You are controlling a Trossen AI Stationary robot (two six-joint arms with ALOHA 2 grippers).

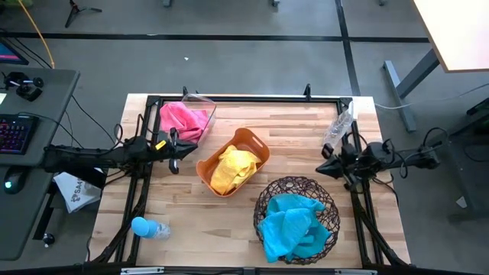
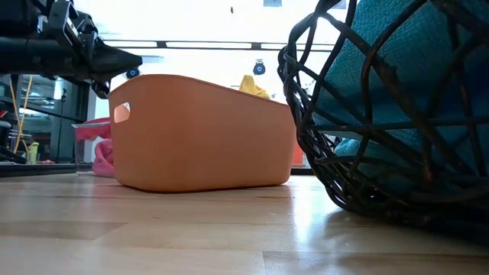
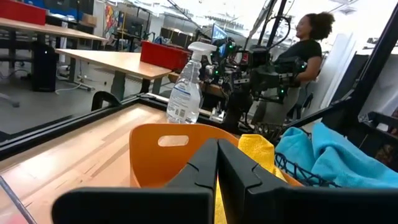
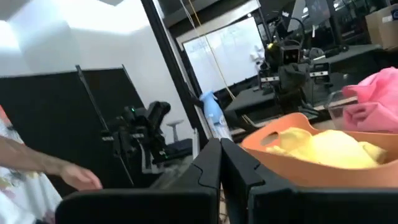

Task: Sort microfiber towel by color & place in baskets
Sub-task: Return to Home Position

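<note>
Pink towels point(image 1: 182, 120) lie in the clear bin point(image 1: 206, 114) at the table's far left. Yellow towels point(image 1: 233, 169) fill the orange tub point(image 1: 256, 147) in the middle. Sky blue towels point(image 1: 294, 224) fill the round dark wire basket point(image 1: 269, 197) at the near right, some hanging over its near rim. My left gripper point(image 1: 177, 155) hovers shut between the bin and the tub, holding nothing. My right gripper point(image 1: 321, 168) hovers shut at the table's right, beyond the wire basket. In the low view the tub point(image 2: 202, 134) and basket point(image 2: 382, 114) stand on the table.
A clear spray bottle point(image 1: 337, 128) stands at the far right corner. A blue-capped bottle point(image 1: 147, 228) stands near the near left corner. A black frame point(image 1: 252, 98) runs round the table. Bare wood shows in the near middle. A person point(image 3: 308, 43) is beyond the table's right side.
</note>
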